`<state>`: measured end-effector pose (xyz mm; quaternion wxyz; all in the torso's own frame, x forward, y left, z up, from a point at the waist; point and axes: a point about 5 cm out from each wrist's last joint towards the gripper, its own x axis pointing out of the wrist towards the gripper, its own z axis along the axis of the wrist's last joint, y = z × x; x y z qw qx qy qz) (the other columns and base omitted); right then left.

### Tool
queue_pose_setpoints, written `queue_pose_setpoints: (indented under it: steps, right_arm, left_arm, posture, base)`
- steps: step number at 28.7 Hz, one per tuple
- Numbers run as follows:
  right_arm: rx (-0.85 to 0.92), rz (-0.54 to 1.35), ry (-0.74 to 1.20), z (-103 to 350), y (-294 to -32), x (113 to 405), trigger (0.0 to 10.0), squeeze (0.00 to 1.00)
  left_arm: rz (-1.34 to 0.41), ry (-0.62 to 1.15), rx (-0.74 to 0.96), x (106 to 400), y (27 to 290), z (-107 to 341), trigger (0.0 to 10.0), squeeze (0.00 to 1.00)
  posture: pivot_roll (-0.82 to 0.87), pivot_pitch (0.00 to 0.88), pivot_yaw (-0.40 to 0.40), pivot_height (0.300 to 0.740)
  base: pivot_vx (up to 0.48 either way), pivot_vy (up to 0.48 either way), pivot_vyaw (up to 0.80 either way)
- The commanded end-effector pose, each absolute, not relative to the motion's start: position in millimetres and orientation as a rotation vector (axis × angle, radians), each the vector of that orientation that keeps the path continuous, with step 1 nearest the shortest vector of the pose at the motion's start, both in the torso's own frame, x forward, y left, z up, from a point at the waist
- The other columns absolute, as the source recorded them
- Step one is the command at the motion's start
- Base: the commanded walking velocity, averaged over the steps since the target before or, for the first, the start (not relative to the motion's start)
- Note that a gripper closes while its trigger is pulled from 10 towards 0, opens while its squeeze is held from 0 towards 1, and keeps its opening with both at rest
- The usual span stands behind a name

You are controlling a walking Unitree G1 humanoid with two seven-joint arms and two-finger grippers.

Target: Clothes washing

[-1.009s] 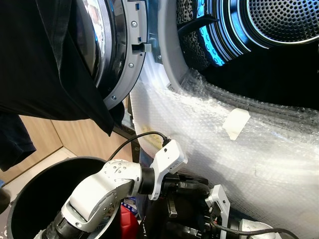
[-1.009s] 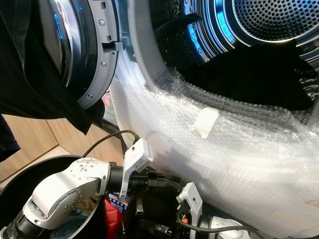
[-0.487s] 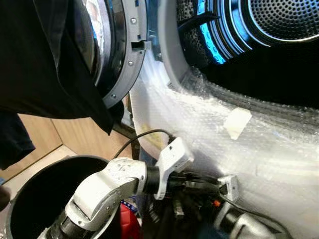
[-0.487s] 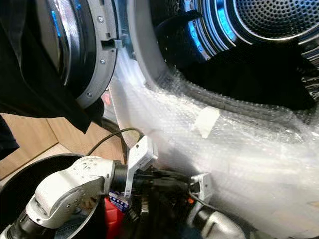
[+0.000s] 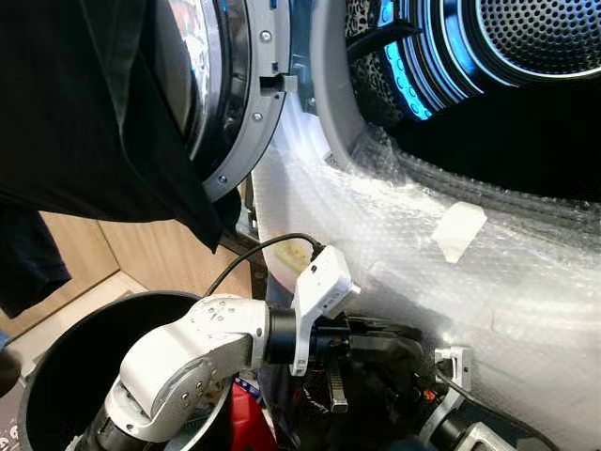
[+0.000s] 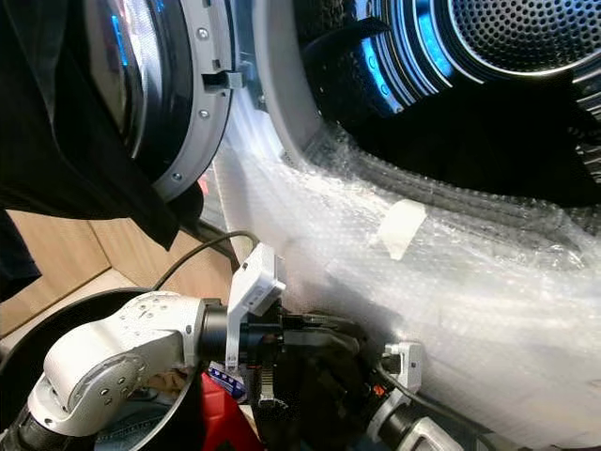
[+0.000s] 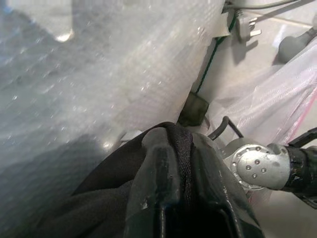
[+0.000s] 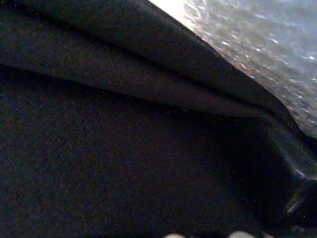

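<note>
A black garment (image 5: 380, 362) is bunched low in front of the washing machine, below its open drum (image 5: 526, 56), which is lit blue. My left gripper (image 5: 362, 340) reaches in from the left and is shut on a fold of this garment (image 7: 124, 173); its fingers (image 7: 163, 163) pinch the cloth. My right gripper (image 5: 441, 399) comes up from the bottom right, its fingers buried in the same cloth. In the right wrist view black fabric (image 8: 124, 148) lies against bubble wrap (image 8: 257, 44). Another black garment (image 5: 84, 113) hangs over the open door (image 5: 246, 103).
Bubble wrap (image 5: 413, 244) covers the machine's front below the drum opening, with a tape patch (image 5: 457, 230). A black round basket (image 5: 56, 376) stands at the lower left under my left arm. A red item (image 5: 246, 423) lies beside it. Wooden panels (image 5: 141, 254) are behind.
My right arm has shifted rightwards behind the black cloth. The left gripper keeps its hold and has lifted the bunched garment a little. The view has shifted slightly.
</note>
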<state>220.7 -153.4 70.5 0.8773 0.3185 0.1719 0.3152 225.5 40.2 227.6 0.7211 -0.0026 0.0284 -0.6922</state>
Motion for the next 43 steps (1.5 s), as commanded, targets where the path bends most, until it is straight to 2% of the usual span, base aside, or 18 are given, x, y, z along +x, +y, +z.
queue_pose_setpoints:
  steps: [1,3,4,5,6,10,43]
  right_arm:
    - [0.663,0.68,0.322,79,-156,219,7.6,0.0]
    - [0.652,0.716,0.314,81,-155,215,7.6,0.0]
    - [0.621,0.748,0.313,82,-154,211,3.7,0.0]
    - [0.621,0.748,0.313,82,-154,211,3.7,0.0]
    - [0.588,0.765,0.334,78,-154,207,0.0,0.0]
    - [0.548,0.824,0.373,75,-153,199,0.0,0.0]
    - [0.579,0.964,0.318,85,-143,187,0.0,0.0]
  left_arm:
    - [-1.546,0.03,-0.001,221,41,236,0.0,0.0]
    - [-1.549,0.033,0.0,221,41,236,0.0,0.0]
    - [-1.552,0.036,0.003,220,41,236,0.0,0.0]
    - [-1.552,0.036,0.003,220,41,236,0.0,0.0]
    - [-1.553,0.037,0.002,220,41,236,0.0,0.0]
    - [-1.557,0.039,0.003,219,41,237,0.0,0.0]
    - [-1.551,0.033,0.009,221,40,239,0.0,0.0]
  posture:
    - [0.15,0.051,0.005,0.74]
    - [0.15,0.052,0.006,0.74]
    - [0.15,0.054,0.006,0.74]
    - [0.15,0.054,0.006,0.74]
    - [0.15,0.054,0.007,0.74]
    - [0.14,0.057,0.01,0.74]
    - [0.15,0.061,0.014,0.74]
  base:
    - [0.0,0.0,0.0]
    - [0.0,0.0,0.0]
    - [0.0,0.0,0.0]
    - [0.0,0.0,0.0]
    - [0.0,0.0,0.0]
    - [0.0,0.0,0.0]
    - [0.0,0.0,0.0]
